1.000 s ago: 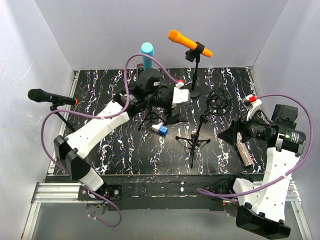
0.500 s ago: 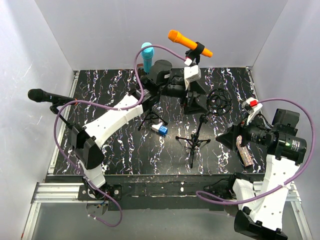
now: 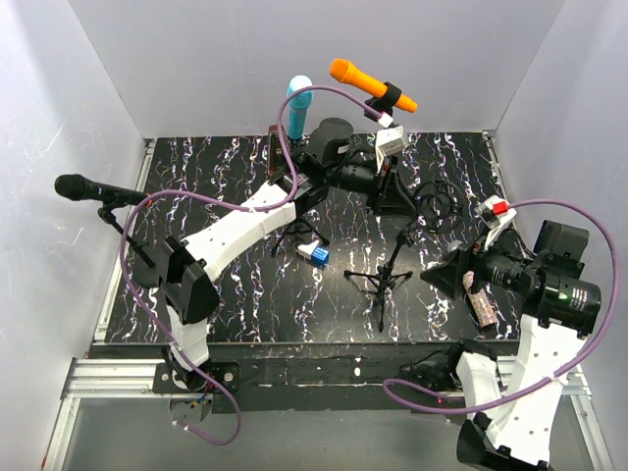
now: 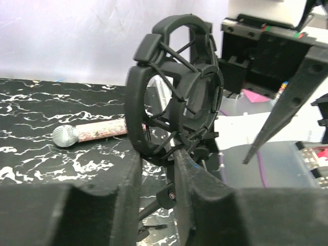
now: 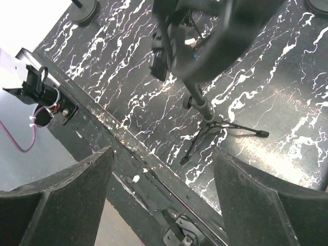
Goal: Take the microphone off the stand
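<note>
An empty black shock mount [image 4: 174, 87] tops a tripod stand [image 3: 381, 280] mid-table. My left gripper [image 3: 405, 201] reaches it from the left. Its jaws [image 4: 158, 156] are closing on the rim of the mount. A pink glitter microphone [image 4: 92, 132] lies flat on the table beyond it, partly under my right arm in the top view [image 3: 481, 306]. My right gripper [image 3: 442, 278] hovers open beside the stand and holds nothing [image 5: 164, 200]. An orange microphone [image 3: 371, 85], a cyan one [image 3: 297, 103] and a black one [image 3: 98, 190] sit in other stands.
A small blue-and-white object [image 3: 316, 254] lies left of the tripod. The tripod's legs [image 5: 205, 115] spread over the black marbled table [image 3: 226, 294]. White walls enclose three sides. A metal rail [image 5: 128, 154] runs along the near edge.
My left gripper swung right to the shock mount and began closing on its rim. My right gripper edged left toward the tripod, still open.
</note>
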Controlling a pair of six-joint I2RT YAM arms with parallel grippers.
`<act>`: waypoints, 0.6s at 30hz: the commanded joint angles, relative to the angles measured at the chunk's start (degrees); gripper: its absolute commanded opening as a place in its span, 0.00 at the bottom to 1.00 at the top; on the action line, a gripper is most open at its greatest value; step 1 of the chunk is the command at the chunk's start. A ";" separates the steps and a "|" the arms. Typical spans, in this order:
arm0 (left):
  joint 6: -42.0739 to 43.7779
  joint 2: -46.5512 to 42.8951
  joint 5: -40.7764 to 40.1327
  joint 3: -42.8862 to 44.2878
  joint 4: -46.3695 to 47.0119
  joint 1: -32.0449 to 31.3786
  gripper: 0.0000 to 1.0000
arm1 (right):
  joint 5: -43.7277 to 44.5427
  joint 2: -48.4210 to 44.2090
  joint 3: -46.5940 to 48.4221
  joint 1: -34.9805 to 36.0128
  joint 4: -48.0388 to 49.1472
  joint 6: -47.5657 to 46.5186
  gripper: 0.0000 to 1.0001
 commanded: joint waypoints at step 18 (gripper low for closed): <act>6.82 -9.92 -10.66 -7.19 -1.56 -0.06 0.00 | 9.81 6.04 -3.22 15.93 27.54 17.68 0.80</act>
